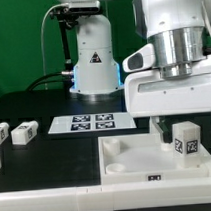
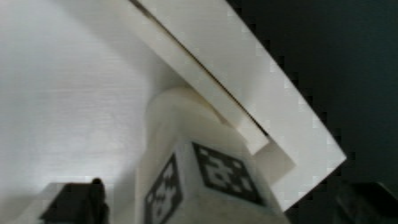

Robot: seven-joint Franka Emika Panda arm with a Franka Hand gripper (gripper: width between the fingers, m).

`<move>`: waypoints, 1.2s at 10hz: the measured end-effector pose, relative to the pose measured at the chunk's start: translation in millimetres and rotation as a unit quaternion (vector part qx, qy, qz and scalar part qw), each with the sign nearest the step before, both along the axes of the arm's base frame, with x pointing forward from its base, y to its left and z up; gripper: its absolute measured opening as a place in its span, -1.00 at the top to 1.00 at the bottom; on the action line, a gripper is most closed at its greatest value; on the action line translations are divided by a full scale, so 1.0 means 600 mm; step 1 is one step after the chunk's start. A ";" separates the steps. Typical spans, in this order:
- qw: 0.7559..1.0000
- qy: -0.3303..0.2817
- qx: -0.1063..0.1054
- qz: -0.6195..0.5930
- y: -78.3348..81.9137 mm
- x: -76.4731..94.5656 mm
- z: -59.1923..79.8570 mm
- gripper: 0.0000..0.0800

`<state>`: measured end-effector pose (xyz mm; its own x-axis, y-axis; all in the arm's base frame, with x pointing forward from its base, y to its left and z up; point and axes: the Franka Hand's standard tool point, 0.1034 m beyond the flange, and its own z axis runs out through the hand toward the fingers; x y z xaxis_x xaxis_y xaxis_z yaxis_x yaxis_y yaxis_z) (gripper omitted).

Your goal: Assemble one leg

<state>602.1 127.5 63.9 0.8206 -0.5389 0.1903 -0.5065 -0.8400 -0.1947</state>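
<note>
- Wrist view, nearest: the leg (image 2: 199, 165) fills the middle of the frame, a white block with black-and-white tags on two faces, rising between the gripper's fingers; a dark fingertip (image 2: 75, 200) shows on each side.
- Behind it lies the tabletop panel (image 2: 71, 80), whose pale edge runs slantwise against the dark table.
- Exterior view, near: the panel (image 1: 127, 162) lies flat at the front of the black table (image 1: 46, 157), a corner socket (image 1: 116, 148) visible.
- The gripper (image 1: 184, 137) is open around the leg (image 1: 185, 139), which is upright over the panel, on the exterior view's right.
- Further back, on the exterior view's left, three loose white blocks (image 1: 17, 131) rest on the table.
- Beyond, the marker board (image 1: 82, 122) lies flat before the robot base (image 1: 94, 64).
</note>
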 end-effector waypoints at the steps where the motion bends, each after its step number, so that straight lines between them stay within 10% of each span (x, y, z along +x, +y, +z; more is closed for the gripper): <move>1: 0.997 0.003 -0.021 0.072 0.001 0.001 0.000 -0.62; 5: 0.941 0.003 -0.097 0.324 0.002 0.012 0.008 -0.62; 8: 0.929 -0.001 -0.106 0.356 -0.002 0.013 0.008 -0.52; 9: 0.929 -0.001 -0.106 0.355 -0.002 0.013 0.008 -0.08; 12: 0.929 -0.001 -0.106 0.353 -0.004 0.013 0.008 0.27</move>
<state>610.2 125.4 68.9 0.9548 0.1846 0.2329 0.1868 -0.9823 0.0131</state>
